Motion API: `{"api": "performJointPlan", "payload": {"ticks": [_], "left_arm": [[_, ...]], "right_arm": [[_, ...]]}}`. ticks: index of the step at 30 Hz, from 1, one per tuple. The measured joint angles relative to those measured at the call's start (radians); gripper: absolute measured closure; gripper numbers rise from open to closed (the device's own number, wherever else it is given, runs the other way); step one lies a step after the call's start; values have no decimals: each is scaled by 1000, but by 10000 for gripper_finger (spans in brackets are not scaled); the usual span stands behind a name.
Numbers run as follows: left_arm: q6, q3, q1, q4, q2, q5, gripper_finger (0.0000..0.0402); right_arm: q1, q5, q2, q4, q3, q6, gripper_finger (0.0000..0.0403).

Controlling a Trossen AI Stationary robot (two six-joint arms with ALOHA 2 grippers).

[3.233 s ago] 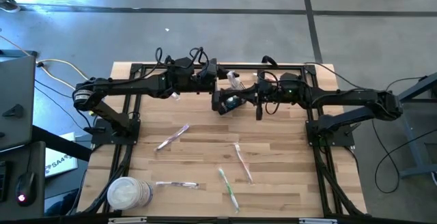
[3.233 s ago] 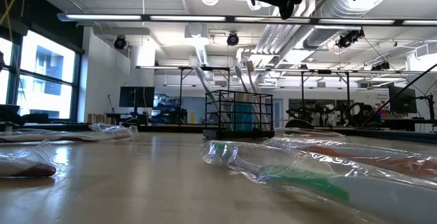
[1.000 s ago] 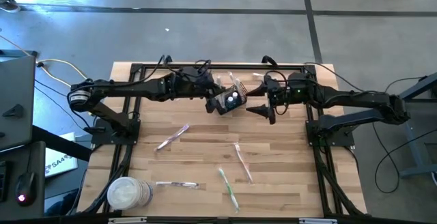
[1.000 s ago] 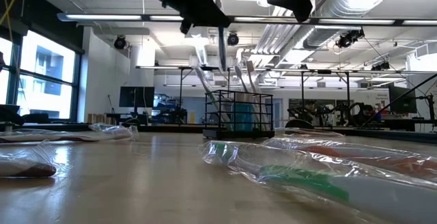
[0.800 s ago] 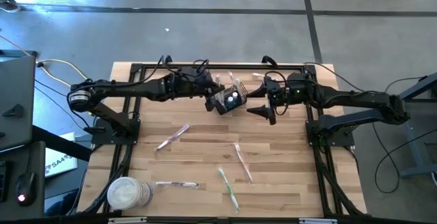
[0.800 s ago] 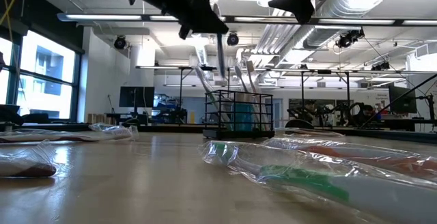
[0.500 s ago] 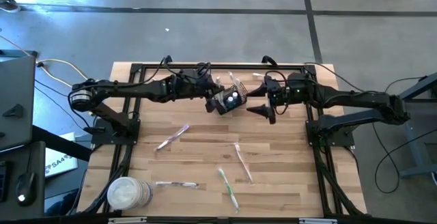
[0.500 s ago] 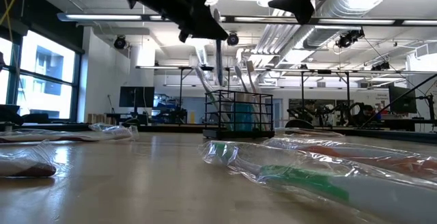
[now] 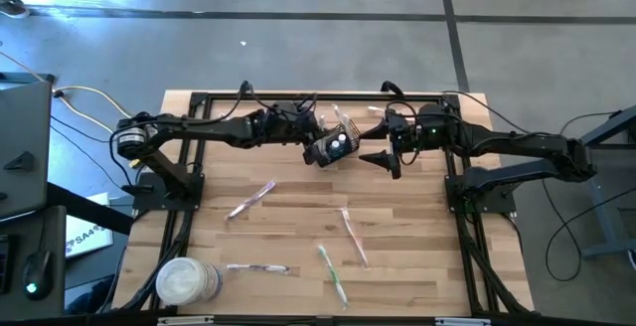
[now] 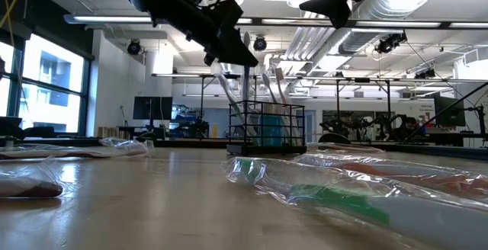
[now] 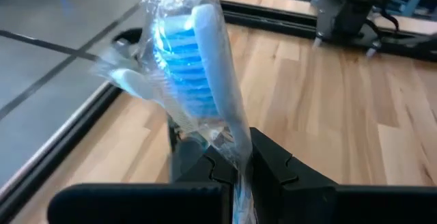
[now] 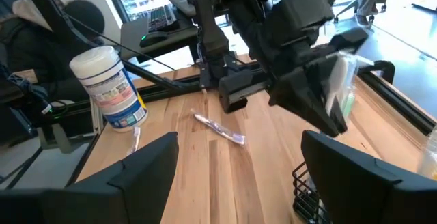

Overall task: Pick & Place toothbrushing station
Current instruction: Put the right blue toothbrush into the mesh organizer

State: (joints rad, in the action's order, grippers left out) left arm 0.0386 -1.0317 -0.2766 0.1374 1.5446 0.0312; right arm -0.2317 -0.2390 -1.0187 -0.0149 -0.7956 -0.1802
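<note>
The toothbrushing station, a black wire-mesh basket, stands at the table's far middle with several brushes upright in it. My left gripper hovers just left of and above the basket, shut on a plastic-wrapped toothbrush with blue bristles. My right gripper hangs open to the right of the basket and holds nothing. Several wrapped toothbrushes lie flat on the wood. My left gripper pinches the wrapped toothbrush just below its head between its two fingers, plastic wrap and all. The fingers come almost level from the table's left and lie across the brush. The brush is clear of the table and near upright, head up. Its handle hangs toward the basket's top.
A round white tub sits at the near left corner. More wrapped brushes lie near the front edge. Black frame rails border the table. The white tub is a wipes canister.
My left gripper has sunk and moved toward the table's right, closer to the basket, and shut on the wrapped toothbrush. The brush's lower end has come down toward the basket's top. My right gripper has kept still.
</note>
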Motion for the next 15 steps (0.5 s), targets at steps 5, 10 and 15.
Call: {"api": "performJointPlan", "payload": {"ticks": [5,10,15], "left_arm": [[0,0,2,-7,12,-2,386],[40,59,2,67,12,2,386],[102,129,2,142,12,17,386]], "right_arm": [[0,0,0,-7,0,0,100],[0,1,0,-7,0,0,100],[0,3,0,-6,0,0,100]]}}
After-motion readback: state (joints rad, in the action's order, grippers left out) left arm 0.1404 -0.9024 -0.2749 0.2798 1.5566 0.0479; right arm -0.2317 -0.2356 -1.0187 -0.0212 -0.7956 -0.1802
